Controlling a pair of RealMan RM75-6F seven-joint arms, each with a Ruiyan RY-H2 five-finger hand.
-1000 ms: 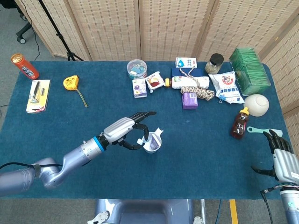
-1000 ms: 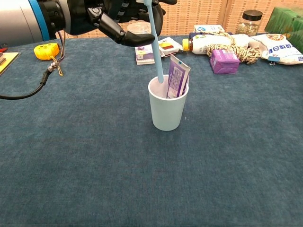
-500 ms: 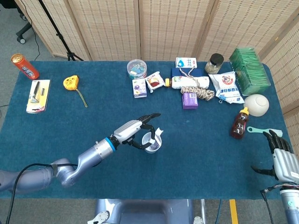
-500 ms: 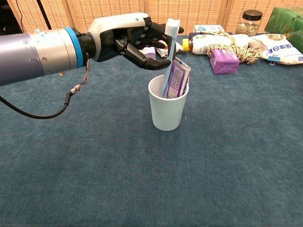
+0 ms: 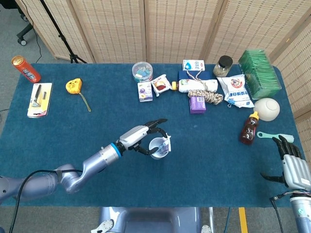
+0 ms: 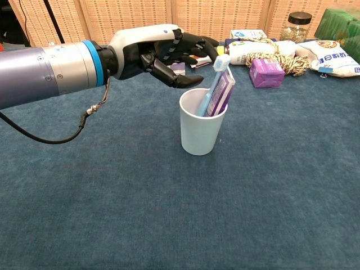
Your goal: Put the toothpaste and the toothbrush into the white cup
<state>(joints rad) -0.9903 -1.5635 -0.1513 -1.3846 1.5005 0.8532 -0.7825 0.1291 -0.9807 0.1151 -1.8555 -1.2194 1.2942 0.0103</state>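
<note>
While chest view shows toothbrush in white cup, left robot hand spread empty, right robot hand head-view only, spread

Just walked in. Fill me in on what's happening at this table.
A two-armed robot is putting bathroom items into a white cup. Both the toothbrush and the purple toothpaste now stand in the cup, leaning against its far right rim. The left hand hovers just beside the cup's top with fingers apart, holding nothing. The right hand sits idle at the table's right edge, also holding nothing. Other items line the table's far side, untouched.
</note>
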